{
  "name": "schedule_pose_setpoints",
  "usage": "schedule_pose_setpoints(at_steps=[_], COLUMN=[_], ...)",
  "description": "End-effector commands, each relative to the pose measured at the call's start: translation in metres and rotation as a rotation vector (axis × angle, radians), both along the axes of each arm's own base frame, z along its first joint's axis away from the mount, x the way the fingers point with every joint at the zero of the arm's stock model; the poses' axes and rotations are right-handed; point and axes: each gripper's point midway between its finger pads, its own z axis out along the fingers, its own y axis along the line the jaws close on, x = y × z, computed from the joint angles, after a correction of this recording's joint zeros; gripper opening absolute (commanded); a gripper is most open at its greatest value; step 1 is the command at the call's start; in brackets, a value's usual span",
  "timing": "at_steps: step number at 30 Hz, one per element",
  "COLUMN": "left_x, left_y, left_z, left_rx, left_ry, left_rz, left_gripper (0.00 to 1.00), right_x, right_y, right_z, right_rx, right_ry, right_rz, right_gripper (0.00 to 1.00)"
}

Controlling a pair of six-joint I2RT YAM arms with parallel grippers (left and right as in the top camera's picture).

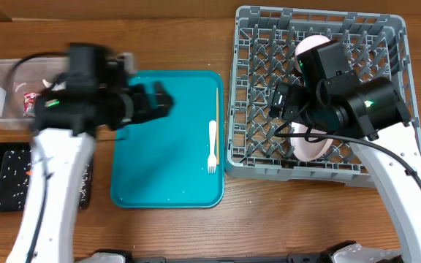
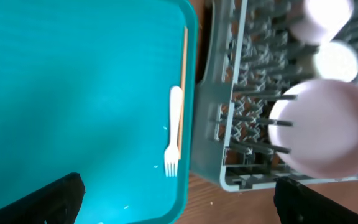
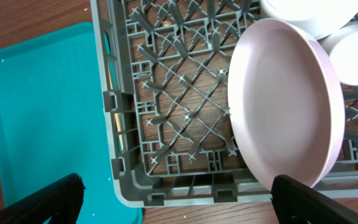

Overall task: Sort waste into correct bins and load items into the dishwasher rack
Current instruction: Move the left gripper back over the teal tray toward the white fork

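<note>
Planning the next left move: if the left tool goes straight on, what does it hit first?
Probably the chopstick by the fork on the teal tray; the open left tool points across it toward the rack. The tool is well above the tray, so it may pass over.

Just a teal tray (image 1: 167,161) lying flat on a brown woodgrain table (image 1: 269,219). It's rectangular with rounded corners and a raised rim, and bare wood shows along its near and far edges.
</note>
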Motion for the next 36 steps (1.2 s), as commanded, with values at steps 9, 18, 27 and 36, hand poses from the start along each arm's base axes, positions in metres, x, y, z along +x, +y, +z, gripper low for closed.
schedule_pose_setpoints(at_steps=[9,18,27,36], left_x=[0.028,0.022,0.008,0.001], left_y=[-0.082,-0.078,-0.090,-0.087], left_z=[-0.143,-0.200,-0.236,-0.260], left_rx=[0.246,0.394,0.406,0.444], left_ry=[0.246,0.336,0.430,0.483], left_rz=[-0.024,-0.086,-0.134,-0.165], left_gripper=[0.96,0.93,0.93,0.93], right_x=[0.003,0.003,0.003,0.003], right_y=[-0.001,-0.001,-0.001,-0.001], right_z=[0.006,0.006,0.006,0.006], right_rx=[-0.001,-0.001,-0.001,-0.001], right_ry=[-0.024,-0.024,-0.024,-0.024], right_rz=[-0.004,-0.004,-0.004,-0.004], right_gripper=[1.00,1.00,1.00,1.00])
